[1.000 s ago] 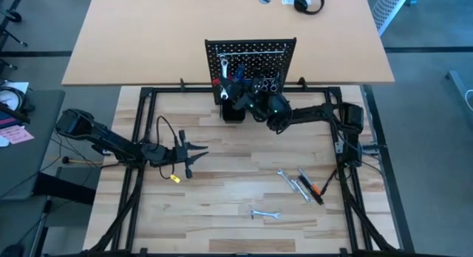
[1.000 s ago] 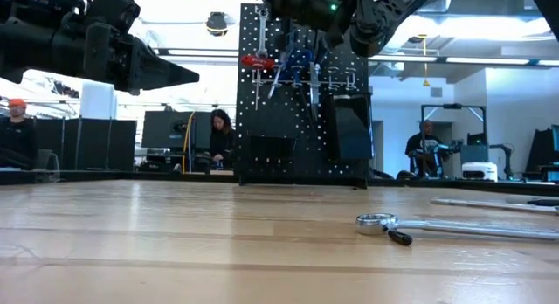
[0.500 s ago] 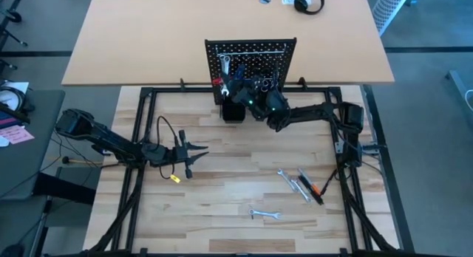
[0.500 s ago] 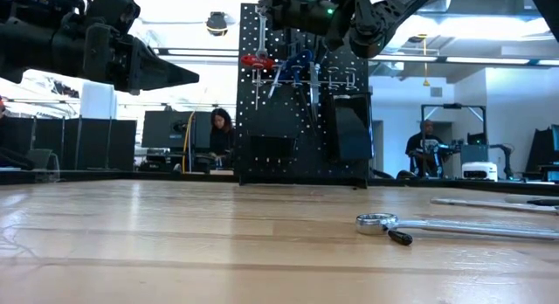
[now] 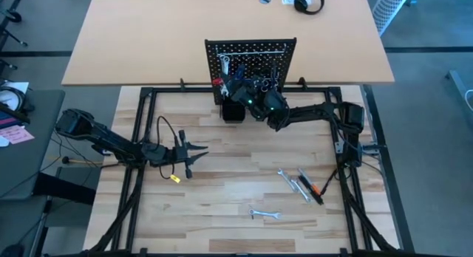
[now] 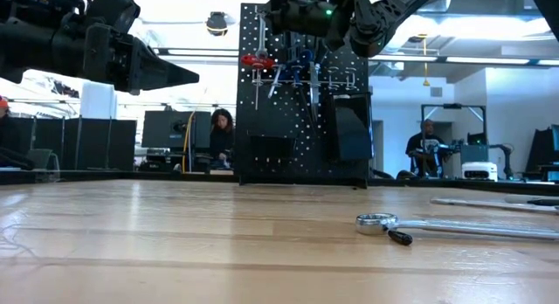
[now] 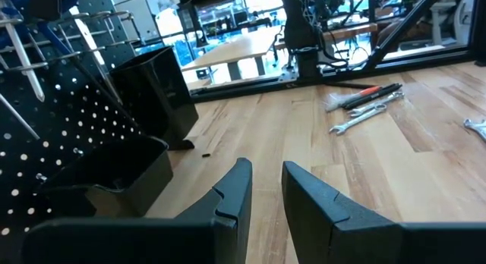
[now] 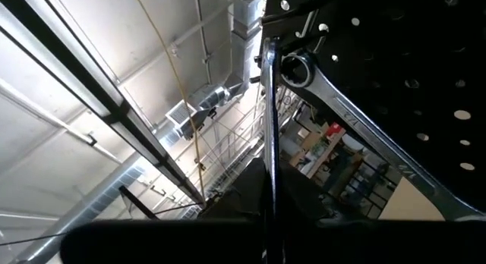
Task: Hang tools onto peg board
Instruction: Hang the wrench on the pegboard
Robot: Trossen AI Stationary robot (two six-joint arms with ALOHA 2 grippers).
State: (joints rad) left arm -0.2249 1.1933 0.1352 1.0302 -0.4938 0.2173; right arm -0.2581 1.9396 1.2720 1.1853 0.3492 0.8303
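Right hand (image 5: 235,86) stayed at the peg board (image 5: 251,50), clamping one wrench (image 8: 357,120); left hand (image 5: 194,155) parted.

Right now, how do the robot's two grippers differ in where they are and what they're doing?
The left gripper hangs over bare table, far from the peg board; the right gripper is up against the board's face among the hung tools. The left gripper's fingers stand slightly apart and hold nothing; the right gripper is shut on a silver wrench. Both are dark two-finger grippers.

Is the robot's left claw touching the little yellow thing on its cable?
Apart. The low view shows the left gripper hanging high above the tabletop, while the yellow thing hangs from the gripper's cable.
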